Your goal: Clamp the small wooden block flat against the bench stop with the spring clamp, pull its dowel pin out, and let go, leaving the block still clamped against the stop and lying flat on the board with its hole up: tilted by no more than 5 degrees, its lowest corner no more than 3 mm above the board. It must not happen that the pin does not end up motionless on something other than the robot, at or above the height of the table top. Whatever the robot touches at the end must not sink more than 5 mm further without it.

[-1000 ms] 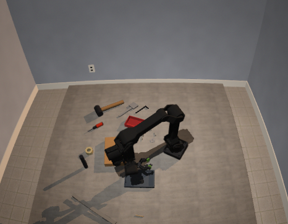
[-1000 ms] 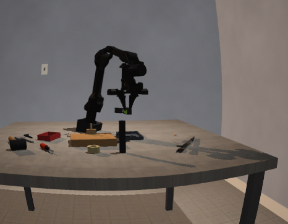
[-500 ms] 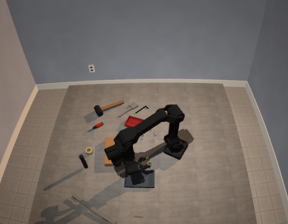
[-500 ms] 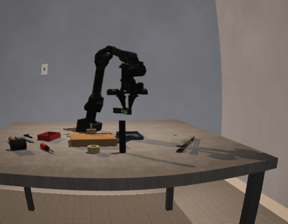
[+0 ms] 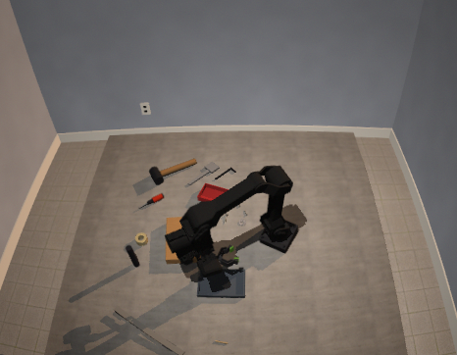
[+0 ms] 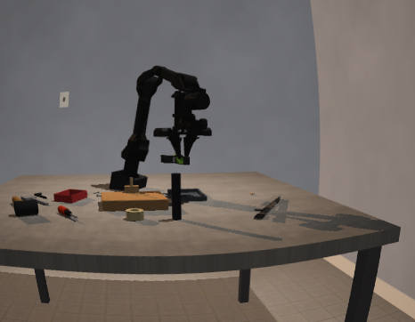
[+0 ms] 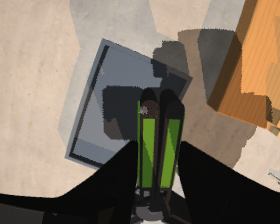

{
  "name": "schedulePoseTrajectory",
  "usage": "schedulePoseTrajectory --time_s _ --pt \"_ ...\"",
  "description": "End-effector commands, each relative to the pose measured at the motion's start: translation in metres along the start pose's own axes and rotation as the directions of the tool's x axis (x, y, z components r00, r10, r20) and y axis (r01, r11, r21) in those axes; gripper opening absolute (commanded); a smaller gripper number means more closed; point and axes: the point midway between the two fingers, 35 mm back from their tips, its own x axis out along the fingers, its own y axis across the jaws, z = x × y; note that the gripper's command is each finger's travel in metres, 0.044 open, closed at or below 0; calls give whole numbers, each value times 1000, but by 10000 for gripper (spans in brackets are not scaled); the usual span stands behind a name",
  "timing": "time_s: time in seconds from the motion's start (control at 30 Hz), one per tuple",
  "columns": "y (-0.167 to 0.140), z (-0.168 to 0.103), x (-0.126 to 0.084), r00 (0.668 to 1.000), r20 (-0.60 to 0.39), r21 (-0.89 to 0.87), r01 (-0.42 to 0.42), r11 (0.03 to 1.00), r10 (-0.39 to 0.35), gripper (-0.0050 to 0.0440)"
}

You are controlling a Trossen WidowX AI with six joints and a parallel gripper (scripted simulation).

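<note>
My gripper (image 6: 182, 151) hangs high above the table and is shut on the black and green spring clamp (image 6: 175, 159). In the wrist view the clamp (image 7: 155, 145) sits between my fingers, over a dark flat tray (image 7: 120, 106). The wooden board (image 6: 134, 201) lies left of the tray. The small wooden block with its upright dowel pin (image 6: 131, 184) stands on the board's far side, well apart from the clamp. In the overhead view my arm hides most of the board and the block. The bench stop is not clear to me.
A black cylinder (image 6: 175, 197) stands upright in front of the tray (image 6: 187, 194), well away from the gripper. A tape roll (image 6: 134, 214), red bin (image 6: 70, 195), screwdriver (image 6: 66, 212) and mallet (image 6: 24, 206) lie to the left. A dark ruler (image 6: 266, 207) lies to the right.
</note>
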Motion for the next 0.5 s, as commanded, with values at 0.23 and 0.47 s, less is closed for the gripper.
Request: schedulePoseTrajectory --time_s 0.23,0.47 --pt "-2 1 0 1000 -2 -68 -3 998 3 0" --pt "-2 1 0 1000 -2 -98 -3 995 3 0"
